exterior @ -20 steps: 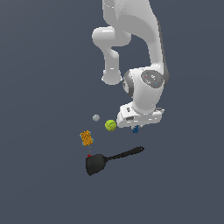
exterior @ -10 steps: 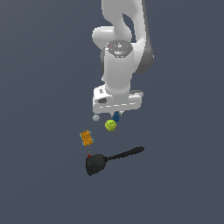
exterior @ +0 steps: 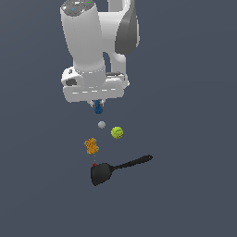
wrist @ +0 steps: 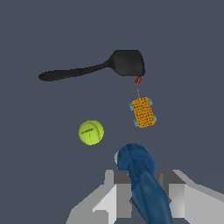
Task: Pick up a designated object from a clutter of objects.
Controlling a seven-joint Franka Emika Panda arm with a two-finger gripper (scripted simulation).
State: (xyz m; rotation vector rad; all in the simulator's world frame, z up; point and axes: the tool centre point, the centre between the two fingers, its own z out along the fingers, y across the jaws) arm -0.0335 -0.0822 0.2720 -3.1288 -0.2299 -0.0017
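Observation:
My gripper [exterior: 98, 105] hangs well above the floor, shut on the designated object [exterior: 98, 109], a small dark-blue elongated piece that sticks out below the fingers. In the wrist view the same blue piece [wrist: 142, 181] runs between the two grey fingers [wrist: 114, 192], with my gripper [wrist: 142, 192] closed around it. The rest of the clutter of objects lies below: a yellow-green tennis ball [exterior: 117, 132], a tiny grey ball [exterior: 101, 124], an orange textured block [exterior: 91, 146] and a black long-handled spatula [exterior: 118, 168].
A tiny red speck [exterior: 94, 164] sits by the spatula's blade, also red speck [wrist: 138, 80] in the wrist view. The floor is plain dark grey all around. The tennis ball [wrist: 91, 132], orange block [wrist: 143, 112] and spatula [wrist: 94, 68] show in the wrist view.
The arm has swung toward the exterior view's left and risen, carrying the blue piece away from the tennis ball. The other items have not moved.

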